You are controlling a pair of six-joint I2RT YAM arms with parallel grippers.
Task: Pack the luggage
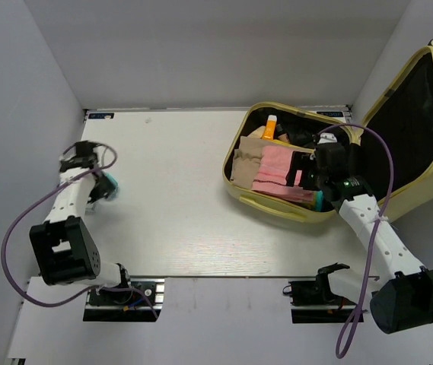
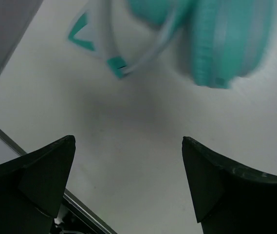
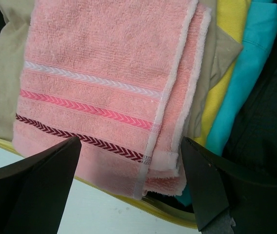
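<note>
right gripper [image 3: 128, 161] wide open, holding nothing, hanging just above the open luggage [image 1: 273, 204]; left gripper [image 2: 128, 165] open too, well away from it.

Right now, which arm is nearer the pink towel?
Right. The right fingers hang just above the towel, which lies in the luggage. The left fingers are far across the table, over a blurred teal thing.
</note>
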